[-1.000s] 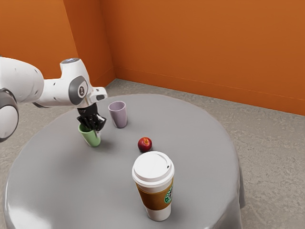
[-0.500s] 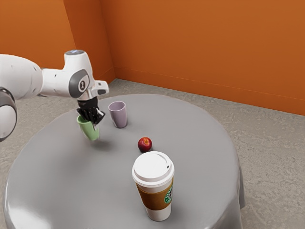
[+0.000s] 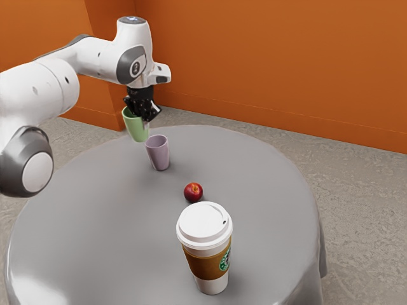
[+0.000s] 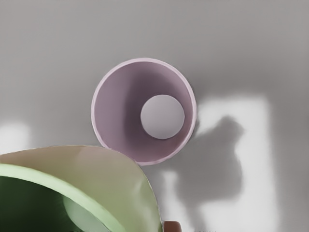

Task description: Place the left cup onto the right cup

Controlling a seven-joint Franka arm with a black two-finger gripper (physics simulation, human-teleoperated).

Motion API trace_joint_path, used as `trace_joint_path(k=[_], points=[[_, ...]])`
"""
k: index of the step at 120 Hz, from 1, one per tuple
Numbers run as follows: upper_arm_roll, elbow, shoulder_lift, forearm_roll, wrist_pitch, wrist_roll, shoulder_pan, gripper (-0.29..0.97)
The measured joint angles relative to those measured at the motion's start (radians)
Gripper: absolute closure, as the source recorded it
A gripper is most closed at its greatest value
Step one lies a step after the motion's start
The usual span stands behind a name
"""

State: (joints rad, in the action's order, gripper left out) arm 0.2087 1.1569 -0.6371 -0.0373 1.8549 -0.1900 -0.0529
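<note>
Bright, even light casts soft shadows and pale glare on the table (image 4: 251,48).

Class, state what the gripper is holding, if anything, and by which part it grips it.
The gripper holds the green cup by its upper rim; the cup hangs in the air above the table.

In the wrist view the green cup (image 4: 72,188) was blurred and cut off by the picture's edge, and it hid part of the rim of the purple cup (image 4: 145,111). A reddish sliver (image 4: 171,226) at the edge was too cropped to name. In the exterior view the pincer (image 3: 144,112) had its tips hidden at the green cup's rim.
</note>
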Motion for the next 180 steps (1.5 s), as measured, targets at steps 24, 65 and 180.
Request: trace_joint_path(k=[24,65,180], points=[[-0.003,-0.105,-0.063,0.040,-0.039,0.013,0.002,0.78],[0.001,-0.187,-0.154,0.093,-0.026,0.026,0.002,0.78],[0.031,-0.253,-0.219,0.135,-0.002,0.032,0.014,0.78]])
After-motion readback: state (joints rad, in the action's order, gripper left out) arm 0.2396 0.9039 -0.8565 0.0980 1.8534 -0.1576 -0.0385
